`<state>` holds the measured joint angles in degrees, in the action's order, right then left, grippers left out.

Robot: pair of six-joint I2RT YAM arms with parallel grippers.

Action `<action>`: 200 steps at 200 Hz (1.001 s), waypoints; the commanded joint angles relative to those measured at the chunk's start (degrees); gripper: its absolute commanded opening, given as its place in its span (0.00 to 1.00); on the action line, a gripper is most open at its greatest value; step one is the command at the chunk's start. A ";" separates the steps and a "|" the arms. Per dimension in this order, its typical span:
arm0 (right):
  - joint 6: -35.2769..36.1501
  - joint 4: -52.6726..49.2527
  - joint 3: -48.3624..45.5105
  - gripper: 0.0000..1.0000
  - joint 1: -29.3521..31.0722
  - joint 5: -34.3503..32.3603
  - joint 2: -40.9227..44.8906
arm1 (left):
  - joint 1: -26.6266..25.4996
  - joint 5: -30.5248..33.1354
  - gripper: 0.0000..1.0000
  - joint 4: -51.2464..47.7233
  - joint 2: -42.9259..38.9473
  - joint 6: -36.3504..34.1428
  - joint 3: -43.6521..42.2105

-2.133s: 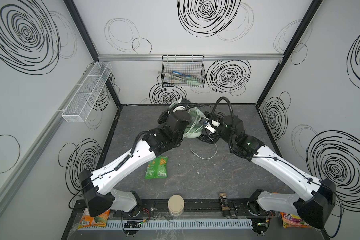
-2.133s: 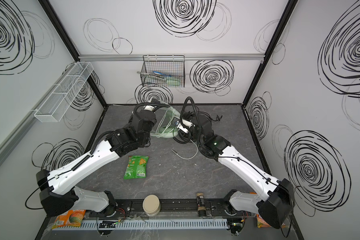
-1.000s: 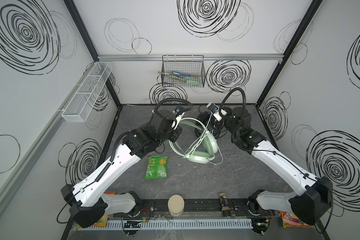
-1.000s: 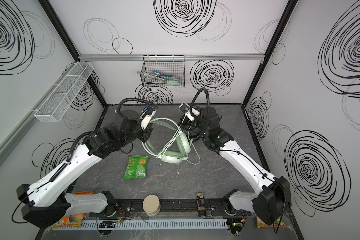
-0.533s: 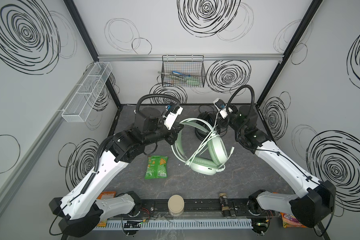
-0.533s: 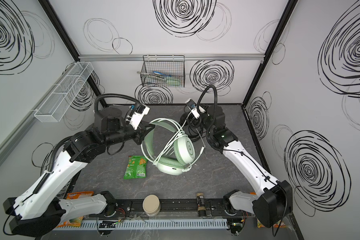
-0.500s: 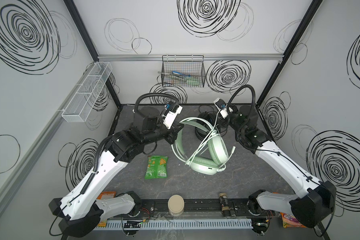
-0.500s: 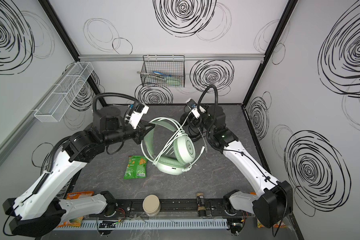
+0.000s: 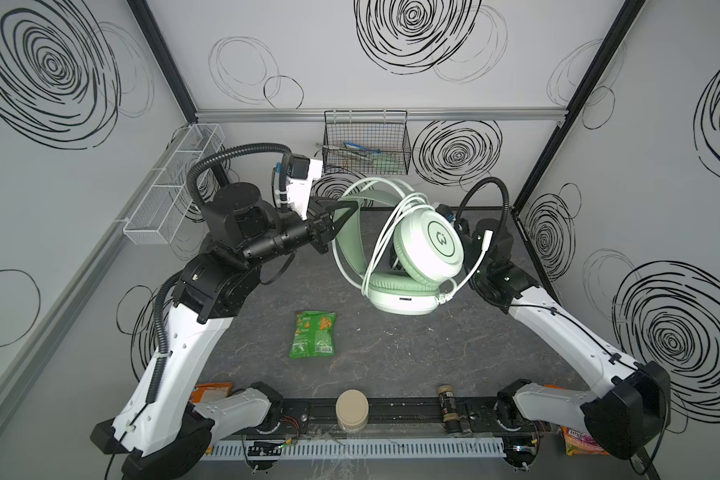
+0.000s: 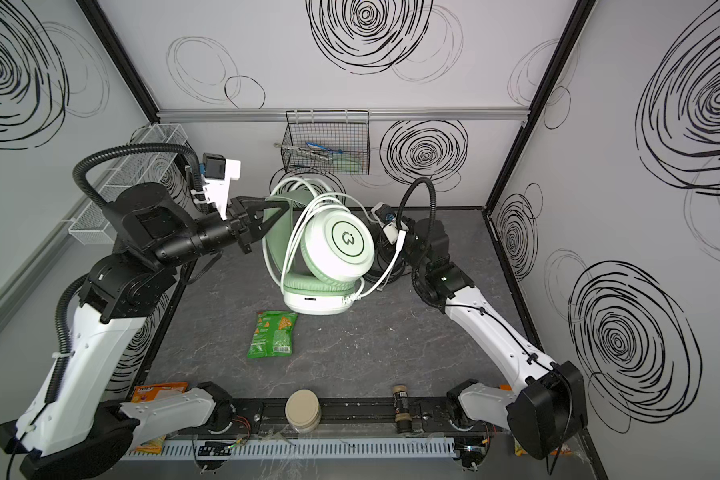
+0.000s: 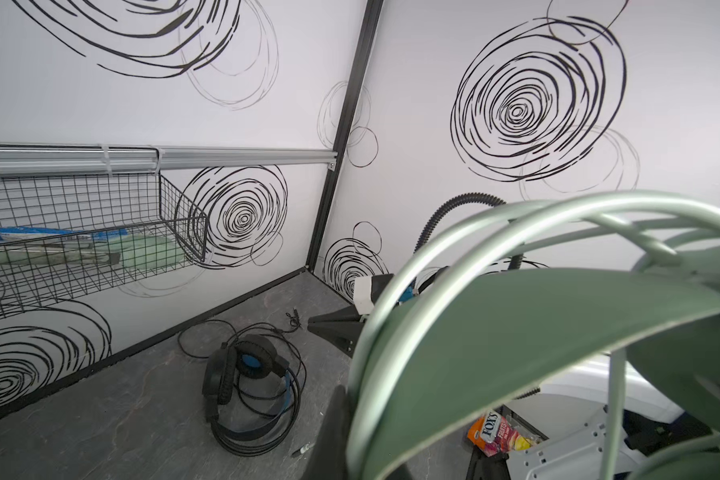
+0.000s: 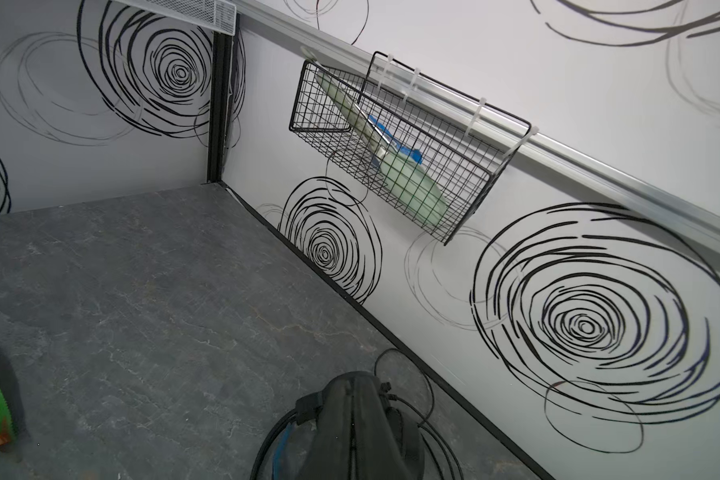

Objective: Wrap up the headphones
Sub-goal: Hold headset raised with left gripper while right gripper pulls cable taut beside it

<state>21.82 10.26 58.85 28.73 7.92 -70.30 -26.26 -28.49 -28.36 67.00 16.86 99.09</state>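
Both shut: left end effector (image 9: 348, 206) clamps the green headset's (image 9: 400, 297) band (image 9: 350, 232), hanging it clear for winding cable (image 9: 377, 245); right end effector (image 11: 319, 325), half hidden behind the earcup (image 9: 429, 245), perhaps holds nothing.

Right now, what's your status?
Left tool shut on headband of mint-green headset, aloft. Right tool shut. Pale cable looped round it. Black blue-lined headset on grey table.

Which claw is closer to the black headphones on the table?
Right. The right gripper hangs well above the black headphones; the left gripper is farther off, raised, gripping the green headset's band.
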 commanded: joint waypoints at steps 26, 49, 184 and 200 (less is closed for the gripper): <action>-6.96 4.45 -1.99 0.02 1.05 4.07 -1.22 | 2.26 -2.97 0.00 13.38 -0.82 9.38 0.31; -9.90 5.49 -3.52 0.01 1.12 5.12 -0.95 | 4.33 -3.19 0.00 17.50 -1.46 12.97 -1.81; -20.28 10.13 -6.40 0.09 1.48 14.02 -1.39 | 7.41 -3.60 0.00 26.84 -3.38 21.19 -8.38; -20.64 10.05 -6.20 0.05 1.48 14.47 -1.87 | 7.41 -3.56 0.00 27.52 -3.45 21.41 -8.56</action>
<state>3.46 18.63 51.51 30.37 20.18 -71.07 -19.33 -31.86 -8.86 64.77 34.65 90.35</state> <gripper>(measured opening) 0.076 0.098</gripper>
